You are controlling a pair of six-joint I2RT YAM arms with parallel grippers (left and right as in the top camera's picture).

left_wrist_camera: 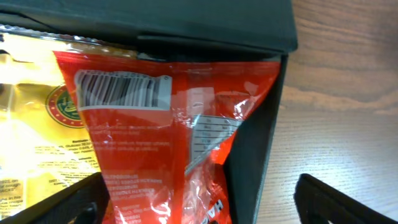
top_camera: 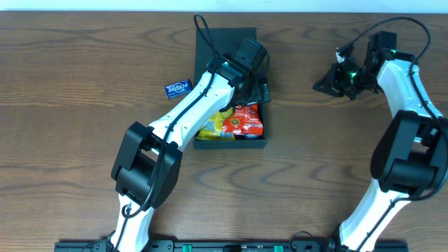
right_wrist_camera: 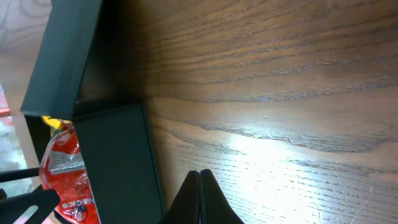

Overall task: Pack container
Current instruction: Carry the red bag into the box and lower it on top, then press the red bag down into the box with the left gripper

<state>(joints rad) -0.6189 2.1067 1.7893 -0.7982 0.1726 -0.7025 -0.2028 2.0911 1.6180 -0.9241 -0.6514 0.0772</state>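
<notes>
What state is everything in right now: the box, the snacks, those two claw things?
container: open, lid flap back.
red packet: inside the container.
yellow packet: inside, beside the red one.
blue packet: on the table, outside.
left gripper: jaws open, over the container.
right gripper: jaws shut, empty.

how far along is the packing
Done: red packet and yellow packet lie in the container. In hand: nothing; left gripper open over them, right gripper shut, empty. Still to do: likely blue packet on the table, lid open.
</notes>
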